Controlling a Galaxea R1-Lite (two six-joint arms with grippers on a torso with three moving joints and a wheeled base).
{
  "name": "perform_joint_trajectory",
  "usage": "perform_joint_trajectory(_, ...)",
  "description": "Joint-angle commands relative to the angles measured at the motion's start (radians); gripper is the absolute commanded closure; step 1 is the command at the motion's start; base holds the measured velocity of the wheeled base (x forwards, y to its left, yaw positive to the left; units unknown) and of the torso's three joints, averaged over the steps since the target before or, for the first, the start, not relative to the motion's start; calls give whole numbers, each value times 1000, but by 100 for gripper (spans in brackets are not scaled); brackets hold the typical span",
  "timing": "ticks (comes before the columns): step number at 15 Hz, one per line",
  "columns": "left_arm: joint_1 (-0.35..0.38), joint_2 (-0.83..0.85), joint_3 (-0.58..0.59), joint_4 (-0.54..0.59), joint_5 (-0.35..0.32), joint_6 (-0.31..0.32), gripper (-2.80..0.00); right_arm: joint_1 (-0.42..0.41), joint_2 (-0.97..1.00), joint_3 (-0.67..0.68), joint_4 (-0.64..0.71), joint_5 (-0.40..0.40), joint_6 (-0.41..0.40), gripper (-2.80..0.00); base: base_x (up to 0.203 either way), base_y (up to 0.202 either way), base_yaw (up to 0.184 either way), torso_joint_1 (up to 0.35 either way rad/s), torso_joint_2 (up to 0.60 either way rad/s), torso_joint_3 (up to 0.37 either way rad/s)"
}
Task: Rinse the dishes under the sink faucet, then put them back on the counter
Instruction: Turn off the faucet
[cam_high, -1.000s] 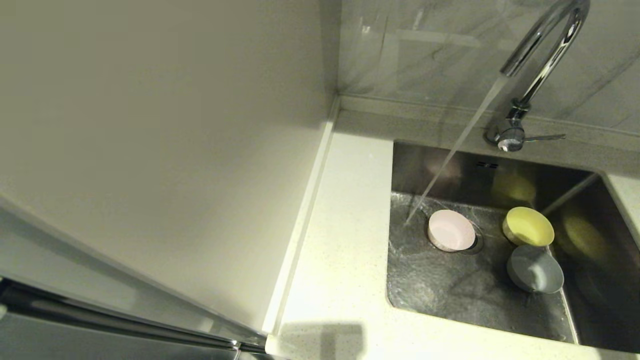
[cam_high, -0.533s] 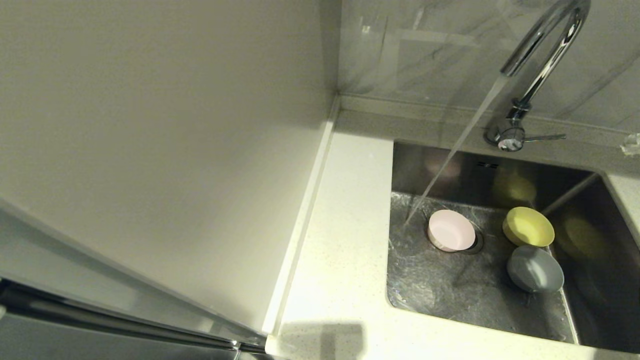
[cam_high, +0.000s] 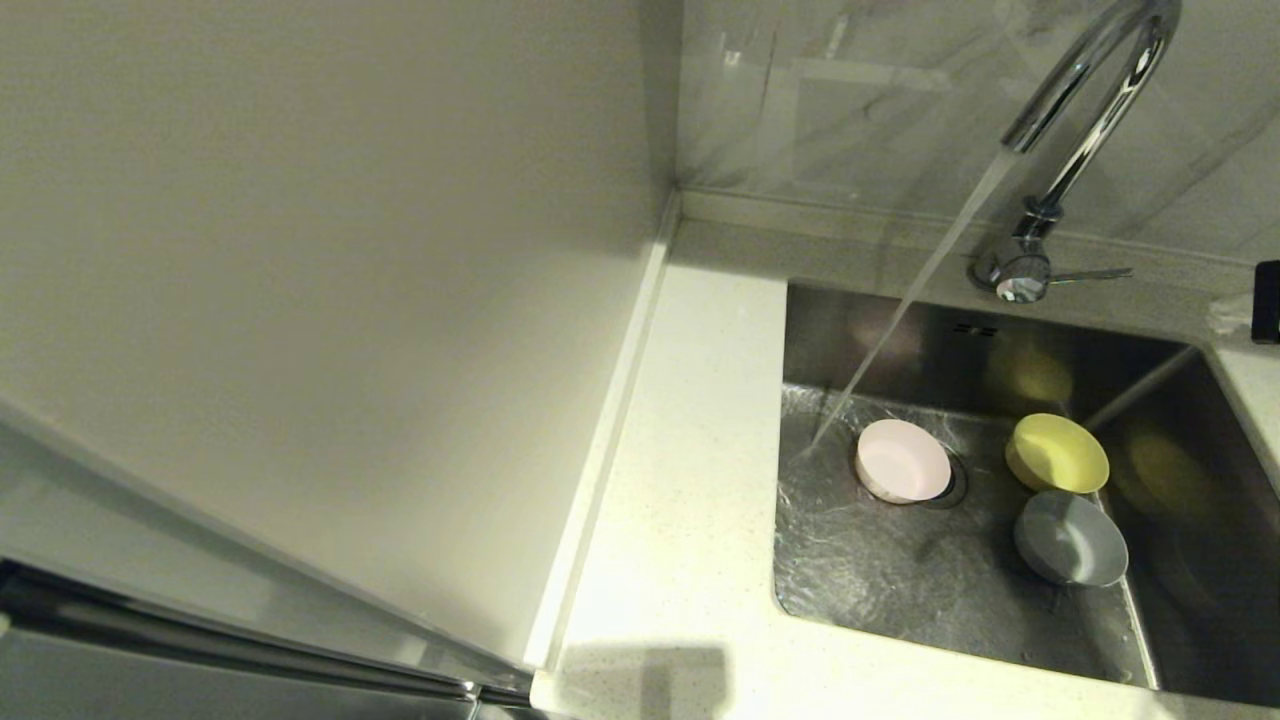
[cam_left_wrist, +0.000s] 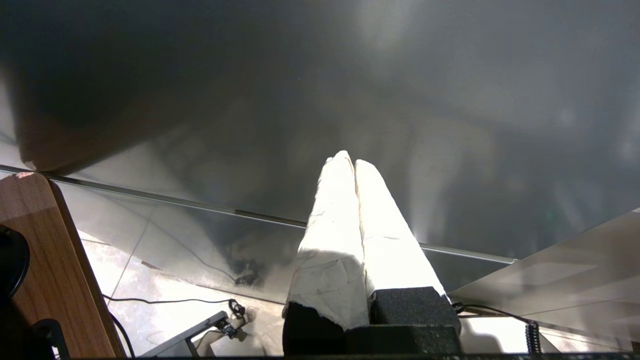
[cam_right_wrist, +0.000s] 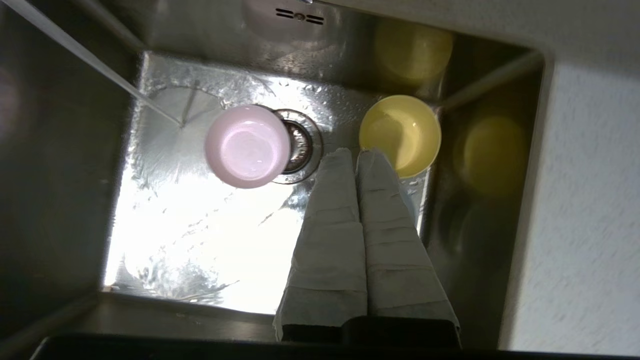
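Three dishes sit in the sink (cam_high: 890, 590): a pale pink bowl (cam_high: 902, 460) over the drain, a yellow bowl (cam_high: 1057, 453) and a grey-blue bowl (cam_high: 1070, 538) at the right wall. Water runs from the faucet (cam_high: 1095, 85) and lands just left of the pink bowl. My right gripper (cam_right_wrist: 355, 152) hangs above the sink, shut and empty, its tips between the pink bowl (cam_right_wrist: 247, 146) and the yellow bowl (cam_right_wrist: 400, 132). The grey-blue bowl is hidden in the right wrist view. My left gripper (cam_left_wrist: 348, 160) is shut and empty, parked low, away from the sink.
The white speckled counter (cam_high: 690, 480) lies left of and in front of the basin. An off-white vertical panel (cam_high: 330, 300) rises at its left. The faucet's lever (cam_high: 1090, 273) points right. The drain strainer (cam_right_wrist: 301, 145) shows beside the pink bowl. The right arm's dark end (cam_high: 1266, 300) shows at the view's right edge.
The right arm has come into the head view at the right edge, over the counter behind the sink. The bowls have not moved and the water keeps running.
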Motion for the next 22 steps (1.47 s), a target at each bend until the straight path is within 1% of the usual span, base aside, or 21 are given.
perform_joint_trajectory(1,0,0,3,0,0,0,0,19,98,-69,3,-4,-22,0,0,0,0,0,0,0)
perform_joint_trajectory(4,0,0,3,0,0,0,0,39,211,-198,3,-32,-50,0,0,0,0,0,0,0)
perform_joint_trajectory(5,0,0,3,0,0,0,0,49,234,-218,3,-47,-58,0,0,0,0,0,0,0)
perform_joint_trajectory(7,0,0,3,0,0,0,0,53,249,-206,3,-58,-98,0,0,0,0,0,0,0)
perform_joint_trajectory(9,0,0,3,0,0,0,0,52,244,-191,7,-90,-104,0,0,0,0,0,0,0)
perform_joint_trajectory(11,0,0,3,0,0,0,0,54,245,-176,10,-98,-123,0,0,0,0,0,0,0)
perform_joint_trajectory(13,0,0,3,0,0,0,0,55,274,-183,5,-102,-158,0,0,0,0,0,0,0)
perform_joint_trajectory(15,0,0,3,0,0,0,0,62,319,-220,-2,-123,-162,0,0,0,0,0,0,0)
perform_joint_trajectory(16,0,0,3,0,0,0,0,64,344,-236,-31,-137,-161,0,0,0,0,0,0,0)
perform_joint_trajectory(19,0,0,3,0,0,0,0,87,387,-238,-188,-170,-163,0,0,0,0,0,0,0)
perform_joint_trajectory(22,0,0,3,0,0,0,0,91,407,-252,-219,-174,-165,0,0,0,0,0,0,0)
